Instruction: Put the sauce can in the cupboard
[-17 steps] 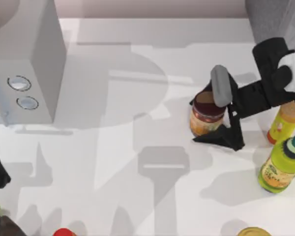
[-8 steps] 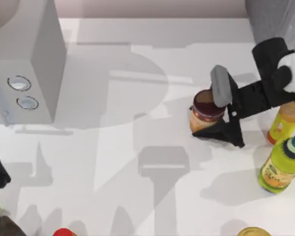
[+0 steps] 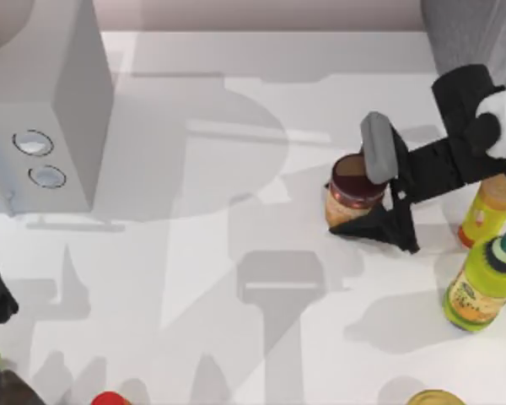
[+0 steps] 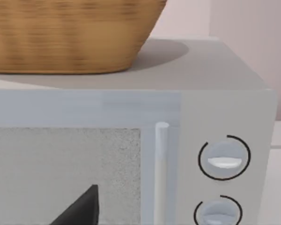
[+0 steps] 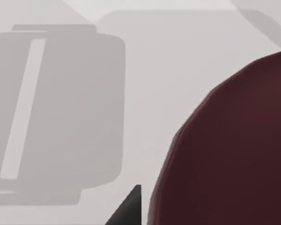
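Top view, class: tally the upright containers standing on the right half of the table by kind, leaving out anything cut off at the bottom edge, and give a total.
Sauce can: 1
Orange-capped bottle: 1
Green-capped bottle: 1
Total: 3

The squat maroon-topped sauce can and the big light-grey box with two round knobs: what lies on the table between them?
Nothing: in the top view, bare white table with only shadows separates sauce can from box.
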